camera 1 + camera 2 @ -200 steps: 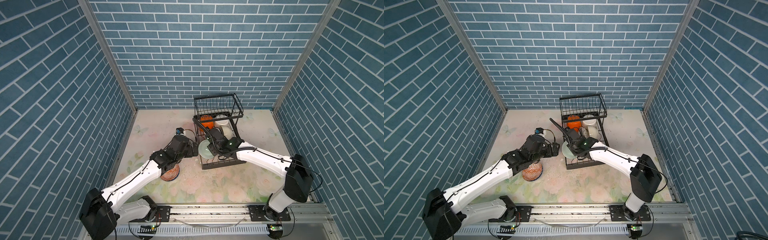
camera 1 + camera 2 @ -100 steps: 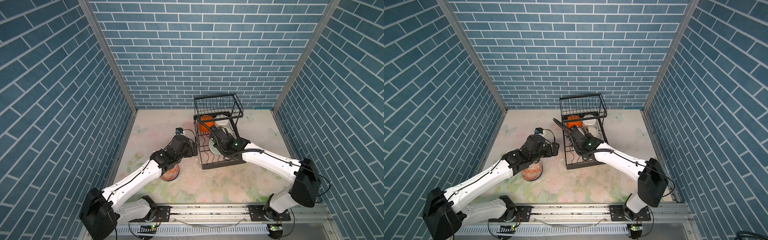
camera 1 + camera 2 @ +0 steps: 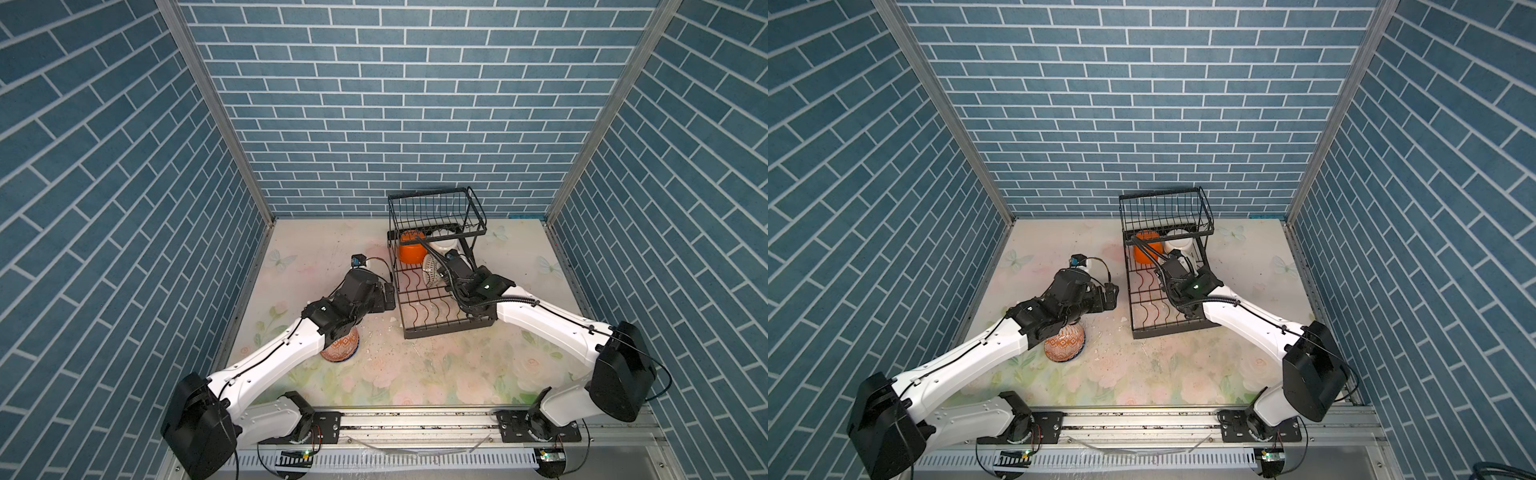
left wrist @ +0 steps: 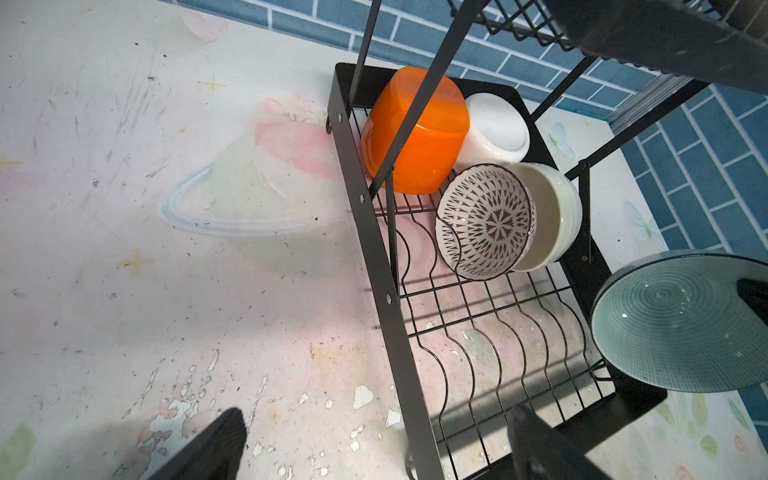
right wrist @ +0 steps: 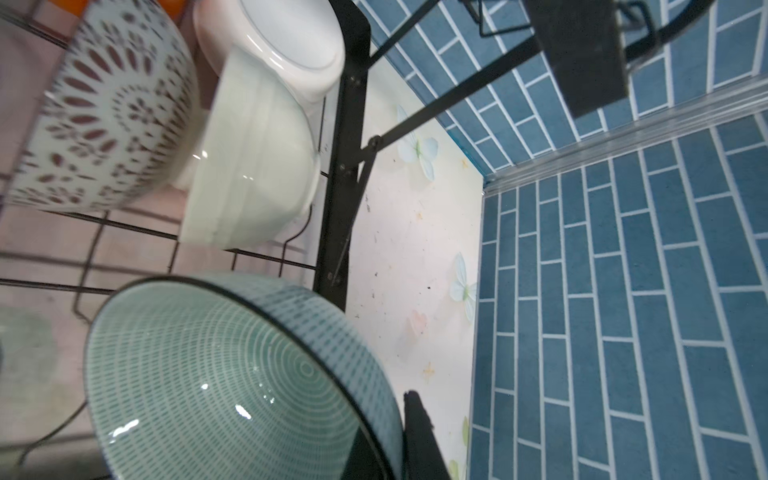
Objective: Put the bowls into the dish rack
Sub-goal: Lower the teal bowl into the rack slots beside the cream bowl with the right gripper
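One green bowl (image 5: 232, 374) now held above rack (image 3: 440, 299)

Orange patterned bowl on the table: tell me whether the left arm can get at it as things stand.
Probably yes. The orange patterned bowl lies right under the left arm's forearm, and the left gripper is open and empty. It would likely have to pull back first, since it sits beyond the bowl.

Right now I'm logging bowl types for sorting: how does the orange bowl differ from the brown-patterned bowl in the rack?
The orange bowl is plain glossy orange; the brown-patterned bowl is white with brown leaf motifs. The orange bowl shows its outside and base, the brown-patterned bowl its inside. Both lean on edge at the far end of the dish rack.
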